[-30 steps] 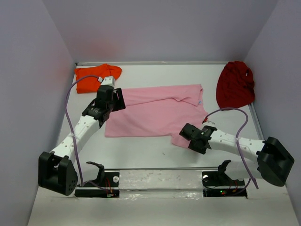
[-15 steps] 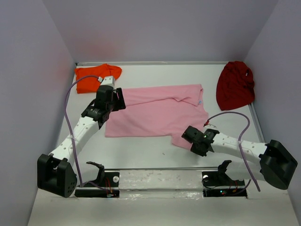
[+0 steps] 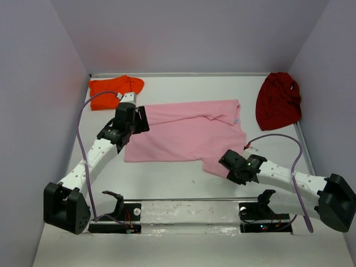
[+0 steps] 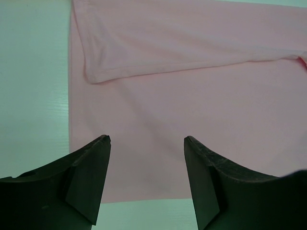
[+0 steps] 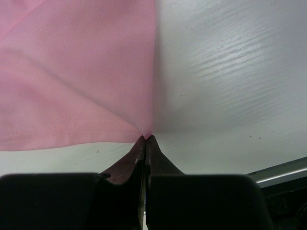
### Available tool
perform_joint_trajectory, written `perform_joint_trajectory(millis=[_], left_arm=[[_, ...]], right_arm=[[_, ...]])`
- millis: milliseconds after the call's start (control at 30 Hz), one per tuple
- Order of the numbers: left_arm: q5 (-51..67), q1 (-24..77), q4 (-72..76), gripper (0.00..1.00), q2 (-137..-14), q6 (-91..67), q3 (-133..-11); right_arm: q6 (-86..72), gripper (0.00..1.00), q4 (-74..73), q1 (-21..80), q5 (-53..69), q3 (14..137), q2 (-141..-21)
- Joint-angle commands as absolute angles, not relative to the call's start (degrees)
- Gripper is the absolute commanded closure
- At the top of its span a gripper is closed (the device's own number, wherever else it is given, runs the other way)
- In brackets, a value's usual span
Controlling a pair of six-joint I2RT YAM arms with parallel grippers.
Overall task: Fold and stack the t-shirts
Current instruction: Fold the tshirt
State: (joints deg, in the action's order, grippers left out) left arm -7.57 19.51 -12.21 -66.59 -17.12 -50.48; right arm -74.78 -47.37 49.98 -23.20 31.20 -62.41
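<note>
White table (image 3: 167, 181) bears flat pink t-shirt (image 3: 183, 136), right gripper (image 5: 145, 138) pinching its corner.

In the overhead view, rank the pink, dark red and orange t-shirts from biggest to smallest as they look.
1. pink t-shirt, spread flat
2. dark red t-shirt, bunched
3. orange t-shirt, far left corner

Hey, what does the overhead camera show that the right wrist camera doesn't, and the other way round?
Only overhead: the orange t-shirt and dark red t-shirt at the far corners, and the left gripper above the pink t-shirt at its left edge. Only right wrist: the right gripper with its tips closed together, pinching that shirt's corner. Both: the pink t-shirt and the white table.
</note>
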Motion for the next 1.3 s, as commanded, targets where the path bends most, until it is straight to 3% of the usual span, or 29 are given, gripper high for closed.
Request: perform_joint_trajectory(millis=[0, 133, 400, 767, 1267], left_arm=[[-8.35, 20.13, -17.48, 0.28, -67.06, -22.21, -51.50], [-9.05, 20.22, -20.12, 0.25, -62.41, -30.31, -44.83], [-15.46, 21.36, -29.26, 0.22, -57.39, -44.20, -42.98], [-28.30, 22.23, -37.26, 0.18, -75.66, -48.95, -46.67], [-25.40, 22.50, -38.06, 0.19, -86.13, -55.63, -46.05]], right_arm=[[-73.04, 1.00, -48.51, 50.45, -28.64, 36.28, -60.73], [-70.58, 1.00, -48.52, 50.45, -31.46, 39.81, -60.91], [-65.66, 1.00, -42.89, 50.45, -31.99, 42.18, -58.62], [-59.94, 1.00, -39.55, 50.45, -34.89, 43.86, -53.09], [-58.27, 1.00, -37.97, 50.45, -35.33, 41.49, -49.75]])
